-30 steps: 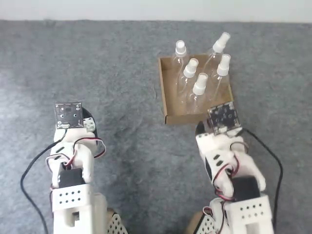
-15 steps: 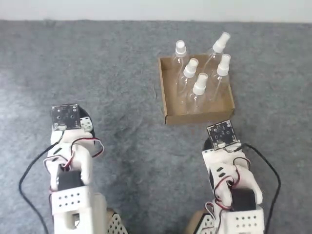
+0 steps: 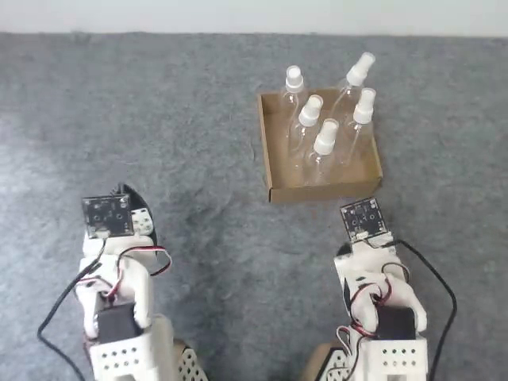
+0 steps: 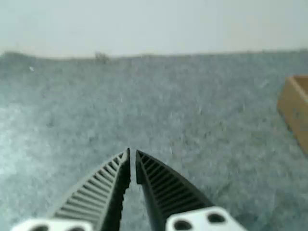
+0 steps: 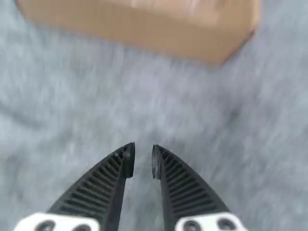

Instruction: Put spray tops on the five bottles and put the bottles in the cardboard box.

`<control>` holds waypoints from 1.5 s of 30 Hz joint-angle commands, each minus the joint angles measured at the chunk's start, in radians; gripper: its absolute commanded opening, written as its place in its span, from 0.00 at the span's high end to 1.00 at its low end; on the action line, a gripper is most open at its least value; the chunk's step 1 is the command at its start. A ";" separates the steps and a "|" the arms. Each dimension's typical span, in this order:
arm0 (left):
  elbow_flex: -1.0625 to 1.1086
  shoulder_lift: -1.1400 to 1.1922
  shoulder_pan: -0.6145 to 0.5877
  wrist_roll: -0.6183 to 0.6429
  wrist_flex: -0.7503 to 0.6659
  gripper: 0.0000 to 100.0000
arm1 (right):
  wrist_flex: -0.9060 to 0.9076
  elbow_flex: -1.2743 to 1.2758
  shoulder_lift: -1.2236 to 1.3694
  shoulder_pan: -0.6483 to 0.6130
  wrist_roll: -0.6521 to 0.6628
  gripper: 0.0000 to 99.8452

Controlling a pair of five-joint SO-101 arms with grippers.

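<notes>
Five spray bottles (image 3: pixel 325 139), tops fitted, stand upright inside the cardboard box (image 3: pixel 265 155). The left gripper (image 4: pixel 132 161), clenched and empty, lies well apart from the box. The right gripper (image 5: pixel 143 159), slightly parted and empty, lies near the box's front wall.

The table (image 3: pixel 198 119) is covered all over by a grey, felt-like fabric with a mottled, slightly fuzzy surface. A paler patch is seen in the fabric toward the left edge. Along the far side the fabric is met by a plain pale wall (image 3: pixel 238 16).
</notes>
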 commanded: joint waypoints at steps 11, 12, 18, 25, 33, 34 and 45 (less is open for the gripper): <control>0.073 -0.009 -0.005 -0.003 0.253 0.99 | 0.151 0.026 -0.015 0.004 0.009 0.97; 0.073 -0.011 -0.005 -0.003 0.287 0.99 | 0.151 0.026 -0.015 0.004 0.009 0.97; 0.070 -0.012 -0.002 -0.003 0.430 0.99 | 0.151 0.026 -0.015 0.004 0.009 0.97; 0.070 -0.012 -0.002 -0.003 0.430 0.99 | 0.151 0.026 -0.015 0.004 0.009 0.97; 0.070 -0.012 -0.002 -0.003 0.430 0.99 | 0.151 0.026 -0.015 0.004 0.009 0.97; 0.070 -0.012 -0.002 -0.003 0.430 0.99 | 0.151 0.026 -0.015 0.004 0.009 0.97; 0.070 -0.012 -0.002 -0.003 0.430 0.99 | 0.151 0.026 -0.015 0.004 0.009 0.97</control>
